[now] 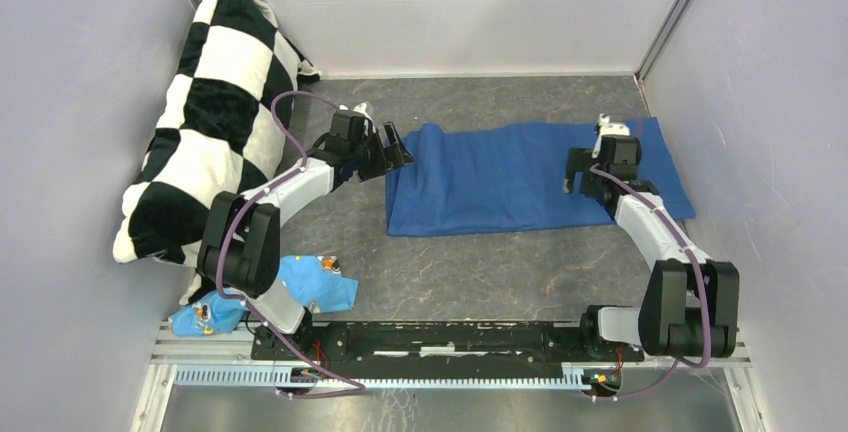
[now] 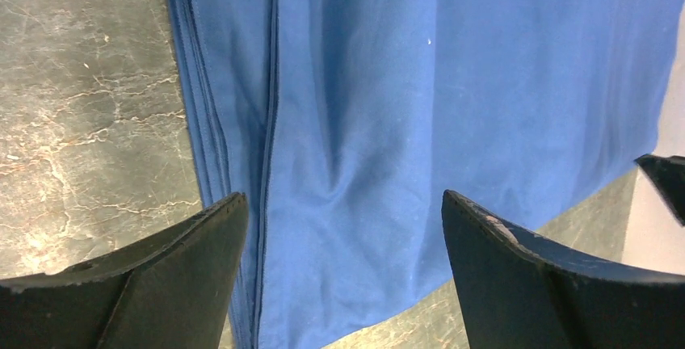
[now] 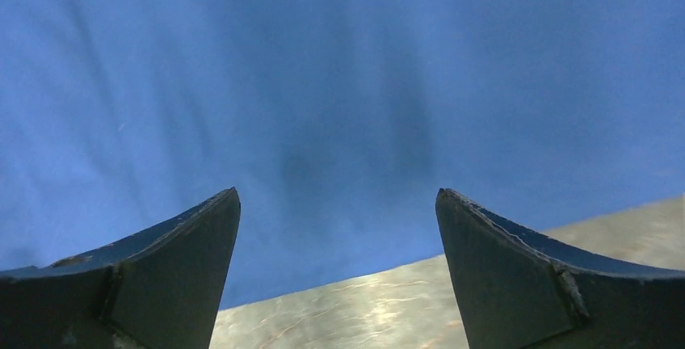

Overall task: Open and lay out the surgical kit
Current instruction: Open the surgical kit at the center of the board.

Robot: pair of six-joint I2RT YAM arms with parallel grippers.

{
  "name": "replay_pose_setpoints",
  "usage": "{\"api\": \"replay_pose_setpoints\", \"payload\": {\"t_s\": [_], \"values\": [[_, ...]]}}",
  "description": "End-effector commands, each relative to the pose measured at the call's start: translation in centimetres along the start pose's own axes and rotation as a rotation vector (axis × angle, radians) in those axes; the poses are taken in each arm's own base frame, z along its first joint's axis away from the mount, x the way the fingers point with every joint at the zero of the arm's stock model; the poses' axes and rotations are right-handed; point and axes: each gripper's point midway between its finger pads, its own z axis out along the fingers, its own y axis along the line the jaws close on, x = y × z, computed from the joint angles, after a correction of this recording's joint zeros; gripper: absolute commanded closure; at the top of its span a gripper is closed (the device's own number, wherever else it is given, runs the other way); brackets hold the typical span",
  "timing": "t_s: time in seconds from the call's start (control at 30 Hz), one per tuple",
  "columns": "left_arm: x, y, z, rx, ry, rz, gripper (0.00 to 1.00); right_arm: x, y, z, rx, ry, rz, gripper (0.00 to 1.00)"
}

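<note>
Here the dark blue cloth wrap (image 1: 520, 177) lies partly unfolded across the far middle of the table (image 1: 480, 272), my left gripper (image 2: 343, 203) spread wide over its layered left edge, my right gripper (image 3: 339, 195) spread likewise above its right end, the checkered pillow (image 1: 215, 102) farther left.

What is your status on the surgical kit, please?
Left end effector open at left edge of dark blue wrap. Right end effector open over right end. Wrap partly unfolded. Nothing obstructing.
</note>
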Motion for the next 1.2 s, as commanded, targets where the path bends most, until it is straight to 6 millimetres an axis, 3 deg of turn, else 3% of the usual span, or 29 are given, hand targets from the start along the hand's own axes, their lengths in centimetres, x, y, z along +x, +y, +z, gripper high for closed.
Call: {"api": "replay_pose_setpoints", "payload": {"t_s": [0.0,0.37,0.53,0.77,0.83,0.87,1.0,1.17], "values": [[-0.4,1.0,0.7,-0.048,0.019,0.076,0.06,1.9,4.6,0.7,-0.219,0.05,-0.003,0.02],[1.5,3.9,3.5,-0.135,0.134,0.119,0.17,5.2,3.5,1.0,-0.156,0.099,0.034,0.02],[2.2,5.7,4.4,-0.2,0.16,0.129,0.3,6.6,2.4,0.9,-0.091,0.103,0.082,0.03],[1.9,7.7,5.4,-0.259,0.161,0.13,0.73,7.3,0.8,0.6,-0.069,0.062,0.15,0.03],[1.3,8.7,5.5,-0.274,0.152,0.108,0.95,7.4,1.0,0.8,-0.081,0.05,0.141,0.03],[0.9,9.2,5.5,-0.281,0.143,0.079,0.98,7.5,1.1,0.9,-0.085,0.047,0.137,0.03],[0.1,10.7,6.4,-0.231,0.128,-0.054,0.98,7.2,1.5,2.0,-0.104,0.051,0.119,0.03],[-1.8,11.7,7.4,-0.282,0.094,-0.076,0.98,6.7,2.8,3.8,-0.158,0.054,0.117,0.04]]}}
